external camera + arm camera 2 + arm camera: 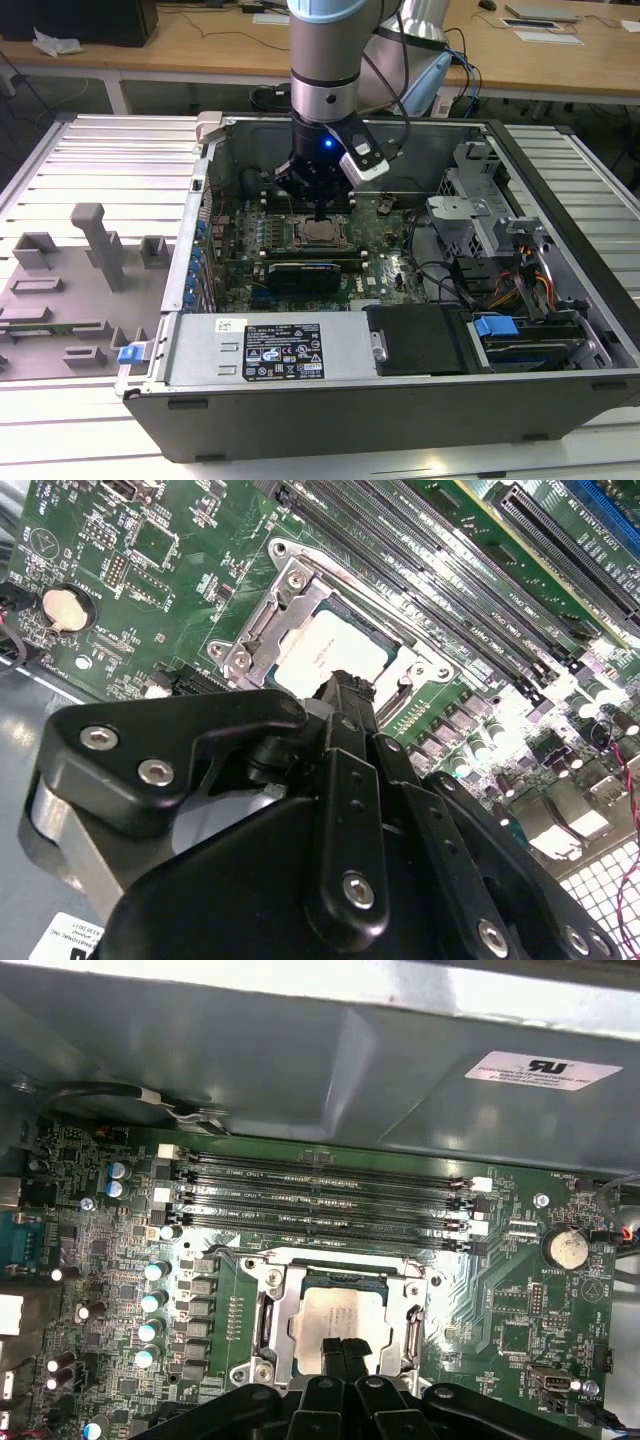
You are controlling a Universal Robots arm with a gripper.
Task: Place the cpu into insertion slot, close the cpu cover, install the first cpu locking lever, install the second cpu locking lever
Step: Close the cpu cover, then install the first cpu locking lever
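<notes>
Case: open dark-grey metal computer tower (300, 420) lying on its side.
Arm: silver-and-blue robot arm (325, 60) drops in from 12 o'clock in the exterior view.
Board: green circuit board (385, 235) on the case floor.
Card: long black expansion card (300, 272), 6 o'clock of the socket.
Gripper: black gripper (345, 1352) poised over the cpu's edge; fingertips together, holding nothing.
Socket: silver-rimmed square insertion slot (252, 1268), board centre.
Cover: thin silver windowed cpu cover (276, 1312) lies flat on it.
Chip: pale silver square cpu (335, 1315) seated inside, seen through the window.

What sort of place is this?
Probably a robotics or electronics lab: an opened computer case lies on a slatted metal bench, grey fixture blocks beside it, wooden desks with cables behind.
</notes>
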